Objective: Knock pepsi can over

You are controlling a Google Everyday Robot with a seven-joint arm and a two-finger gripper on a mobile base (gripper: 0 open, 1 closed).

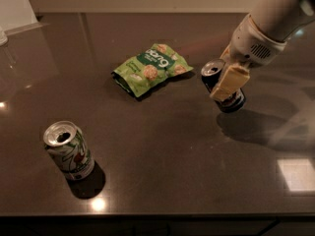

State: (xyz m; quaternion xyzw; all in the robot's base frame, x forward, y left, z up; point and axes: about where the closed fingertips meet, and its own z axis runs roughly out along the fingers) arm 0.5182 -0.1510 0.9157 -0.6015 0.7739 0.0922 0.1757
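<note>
The pepsi can [211,73] is being held toward the right edge of the tabletop [162,151], about midway between the near and far edges, and it is leaning with its silver top tipping toward the left edge while its base is held up off the dark surface. The end effector [227,85] is reaching down from the far right corner and is pressing against the side of the can that faces the near edge, covering much of the can's middle. It is clamped on the can. The tab opening is showing on top, so the can is probably partly or wholly empty and therefore light, though that is a guess. It is looking like thin, stiff metal with a smooth, slippery wall, held above a glossy tabletop where it is likely to slide as readily as tip. A tall narrow shape like this is toppling most easily from contact high on the wall, near the top rim, so that is the place for pushing. A low push is risking a skid toward the green snack bag [151,69], which is lying near the can's left, toward the far edge. A white-and-green can [69,150] is standing well apart, near the front left corner.
</note>
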